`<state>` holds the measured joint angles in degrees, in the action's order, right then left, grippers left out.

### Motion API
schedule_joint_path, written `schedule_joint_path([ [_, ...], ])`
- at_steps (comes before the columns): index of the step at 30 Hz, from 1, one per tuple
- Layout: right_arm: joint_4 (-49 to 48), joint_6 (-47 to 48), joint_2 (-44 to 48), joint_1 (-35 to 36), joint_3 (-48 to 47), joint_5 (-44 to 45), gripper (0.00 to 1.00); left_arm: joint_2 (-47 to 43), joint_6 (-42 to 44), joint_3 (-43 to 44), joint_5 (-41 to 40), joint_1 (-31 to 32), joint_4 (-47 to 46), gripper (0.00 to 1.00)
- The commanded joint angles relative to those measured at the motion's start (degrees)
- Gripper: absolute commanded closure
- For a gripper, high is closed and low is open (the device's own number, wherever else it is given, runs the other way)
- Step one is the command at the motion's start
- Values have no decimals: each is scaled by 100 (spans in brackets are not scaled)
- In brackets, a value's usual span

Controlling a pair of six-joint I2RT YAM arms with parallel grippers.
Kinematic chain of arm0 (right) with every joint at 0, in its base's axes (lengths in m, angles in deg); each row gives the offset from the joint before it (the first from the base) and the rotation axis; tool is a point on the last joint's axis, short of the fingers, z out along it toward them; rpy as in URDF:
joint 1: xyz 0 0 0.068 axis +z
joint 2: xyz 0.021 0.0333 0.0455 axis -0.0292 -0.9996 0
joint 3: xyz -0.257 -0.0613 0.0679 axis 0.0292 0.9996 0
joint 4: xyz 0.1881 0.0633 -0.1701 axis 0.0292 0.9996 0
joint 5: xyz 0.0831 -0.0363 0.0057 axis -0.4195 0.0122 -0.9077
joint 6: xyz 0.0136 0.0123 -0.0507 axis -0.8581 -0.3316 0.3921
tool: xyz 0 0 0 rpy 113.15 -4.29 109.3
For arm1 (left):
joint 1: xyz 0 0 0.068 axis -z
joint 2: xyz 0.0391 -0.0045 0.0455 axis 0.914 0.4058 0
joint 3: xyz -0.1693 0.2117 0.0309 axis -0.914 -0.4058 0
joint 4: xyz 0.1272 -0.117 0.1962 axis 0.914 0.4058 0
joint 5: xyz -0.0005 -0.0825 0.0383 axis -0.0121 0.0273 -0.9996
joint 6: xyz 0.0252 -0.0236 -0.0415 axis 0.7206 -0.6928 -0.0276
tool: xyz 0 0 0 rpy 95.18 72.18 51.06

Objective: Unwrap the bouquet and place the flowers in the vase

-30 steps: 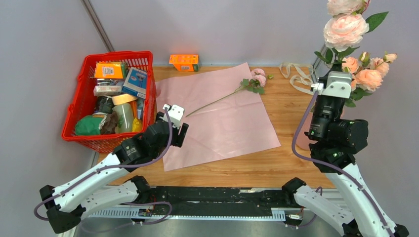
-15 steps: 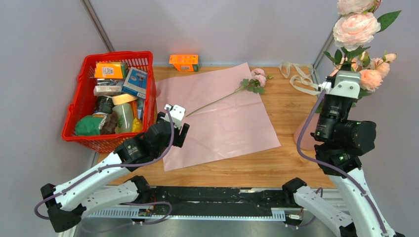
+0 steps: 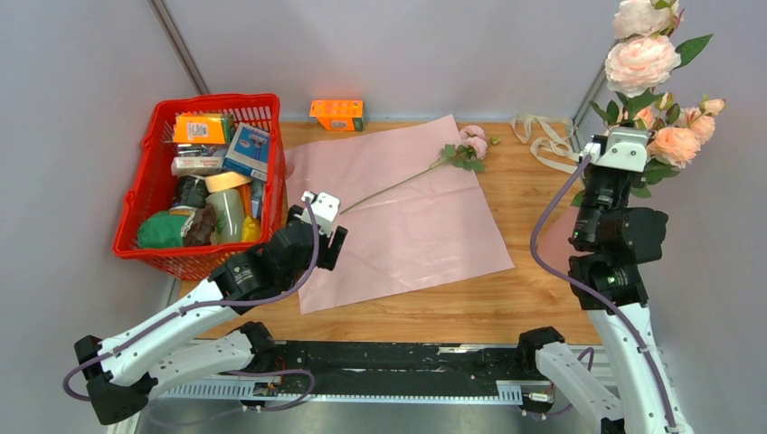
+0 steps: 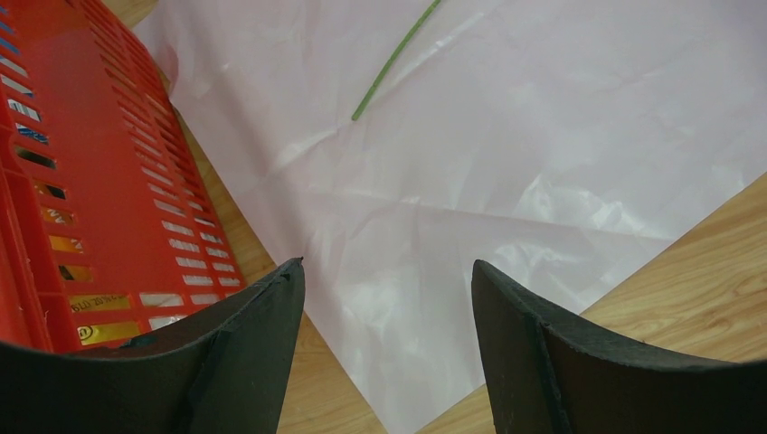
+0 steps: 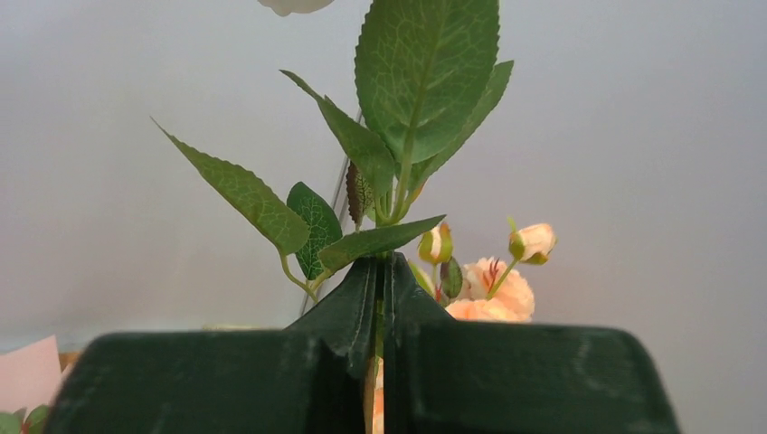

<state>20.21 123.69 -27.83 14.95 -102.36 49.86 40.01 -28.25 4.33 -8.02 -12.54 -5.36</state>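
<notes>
The bouquet is unwrapped: its pink paper sheet (image 3: 407,212) lies flat on the table. One rose (image 3: 472,142) with a long green stem (image 4: 391,61) rests across it. My right gripper (image 3: 628,127) is raised at the far right and shut on a leafy green flower stem (image 5: 383,271), with big pink blooms (image 3: 642,61) above it. Smaller peach blooms (image 3: 676,143) stand just behind. The dusty-pink vase (image 3: 553,240) shows only as a sliver behind my right arm. My left gripper (image 4: 387,271) hangs open and holds nothing over the sheet's near-left corner.
A red basket (image 3: 145,185) full of groceries stands at the left, close beside my left gripper. An orange box (image 3: 336,113) sits at the back edge. The cream ribbon (image 3: 543,136) lies loose on the wood at the back right.
My right arm has shifted with the stem, first to the right, then a little back to the left, and the blooms swayed with it. The left arm has not moved.
</notes>
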Motion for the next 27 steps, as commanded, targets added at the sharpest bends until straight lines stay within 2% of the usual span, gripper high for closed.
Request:
schedule_joint_path([
  [1,79,-648,185,-97,429,3,100,-14,32,0,-74,18,-69,24],
  [8,175,-1255,475,-220,1238,434,100,21,33,0,-39,27,-78,24],
  [18,438,-1641,484,-387,1608,847,98,13,33,-8,-48,27,-95,24],
  [21,903,-2062,493,-379,1372,690,84,21,24,-8,-39,19,-95,24],
  [23,1359,-2422,545,-387,1074,392,67,30,24,-8,-39,27,-87,24],
  [27,2186,-3205,537,-387,370,-294,48,48,24,0,-74,18,-69,24],
])
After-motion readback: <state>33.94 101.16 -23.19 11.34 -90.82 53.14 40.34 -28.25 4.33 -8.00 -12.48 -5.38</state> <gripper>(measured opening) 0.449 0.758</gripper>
